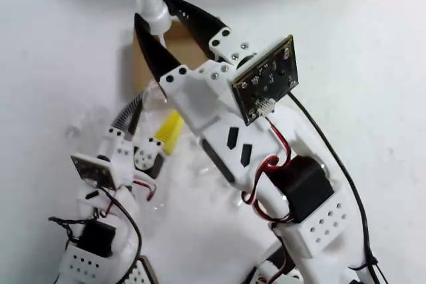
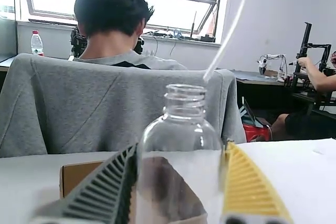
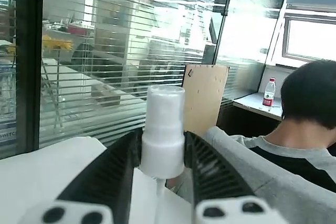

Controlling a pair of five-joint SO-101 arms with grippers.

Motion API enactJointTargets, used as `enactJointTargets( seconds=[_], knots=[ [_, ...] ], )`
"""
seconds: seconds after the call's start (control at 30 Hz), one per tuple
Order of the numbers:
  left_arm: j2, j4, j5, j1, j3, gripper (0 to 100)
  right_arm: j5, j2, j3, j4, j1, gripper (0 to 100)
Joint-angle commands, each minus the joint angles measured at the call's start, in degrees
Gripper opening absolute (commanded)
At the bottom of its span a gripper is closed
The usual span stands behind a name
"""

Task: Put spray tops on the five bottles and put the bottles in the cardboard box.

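White table [image 1: 373, 64], windowed room behind; nearest, the left gripper [image 2: 181, 184] is closed on a clear bottle [image 2: 181, 140], with the ribbed grey and yellow fingers [image 2: 107, 187] pressed on either side of the body below the shoulder; the bottle is held upright, neck open, no top fitted; whether its base rests on the table cannot be told.

The bottle is judged empty, so light; the walls look thin and slick, so slip or denting is likely if it is squeezed hard; the present hold low on the body is judged right, since it leaves the neck free.

The box [image 2: 79, 177] is seen just behind the bottle, open side up.

Farther off and higher, over the box, the right gripper [image 3: 164, 139] is closed on the spray top [image 3: 164, 124]; the black fingers pinch it at the collar under the head, nozzle end up.

The top is judged light, stiff plastic and safe to grip firmly at the collar; the head is better left untouched.

The dip tube [image 2: 231, 30] hangs from it, thin and bent in a curve; its end is seen close to the neck rim, but whether it is inside cannot be told; it is judged floppy and easily caught on the rim, so it should be threaded in before the collar is lowered and turned.

Behind the table, a grey cloth [image 2: 63, 108] is draped over a chair back.
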Motion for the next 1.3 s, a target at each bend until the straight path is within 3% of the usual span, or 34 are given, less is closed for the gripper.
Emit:
enactJointTargets(
  seconds=[0.0, 0.37, 0.57, 1.27],
  knots=[
    [-1.19, -1.49, -0.70, 0.40, -0.18, 2, 0.70, 0.04, -0.35, -2.51, -0.48, 1.5],
    [-1.19, -1.49, -0.70, 0.40, -0.18, 2, 0.70, -0.04, 9.32, -11.65, -0.48, 1.5],
    [-1.19, -1.41, -0.70, 0.40, -0.18, 2, 0.70, -0.04, 13.27, -11.74, -0.48, 1.5],
    [-1.10, -1.41, -0.70, 0.40, -0.18, 2, 0.70, 0.84, 11.78, 13.85, -3.56, 1.7]
  ],
)
